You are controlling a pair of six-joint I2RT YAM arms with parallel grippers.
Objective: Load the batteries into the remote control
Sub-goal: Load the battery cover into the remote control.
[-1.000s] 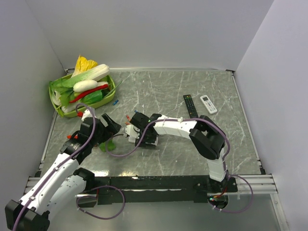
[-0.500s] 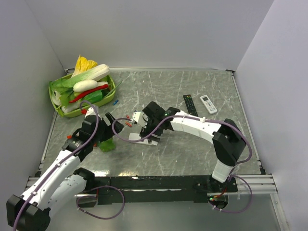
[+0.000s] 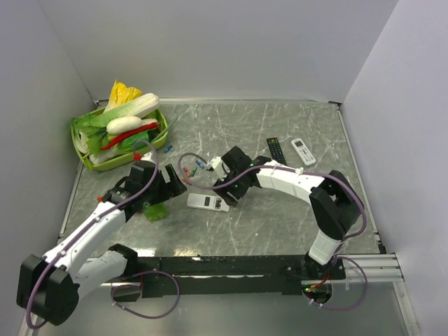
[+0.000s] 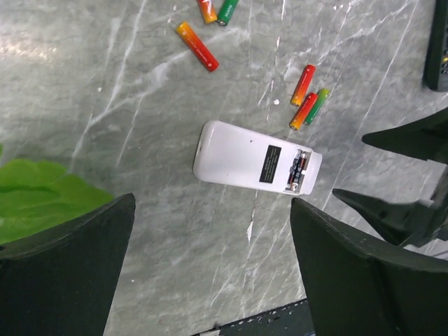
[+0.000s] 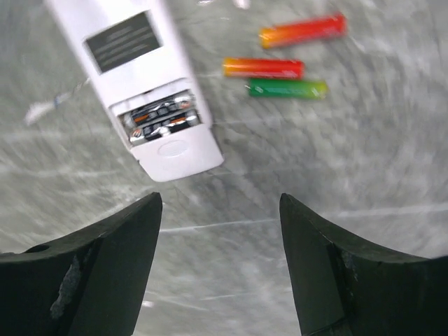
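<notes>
My left gripper (image 4: 212,203) and right gripper (image 5: 220,199) gape wide, empty, at either end of the smooth white rectangular remote control (image 4: 255,162). Glossy red-orange and green cylindrical batteries (image 4: 303,85) lie at its one o'clock.

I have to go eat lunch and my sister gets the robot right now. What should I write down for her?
The left claw: open, empty, left of the remote control.
The right claw: open, empty, by the remote's slot end.
The remote lies back-up on the table, its battery slot uncovered. Something dark and metallic shows inside, but I cannot tell if it is full.
Several loose batteries lie on the table beside it.
Done: the slot cover is off.
Left: check the slot and put in any missing batteries.
</notes>
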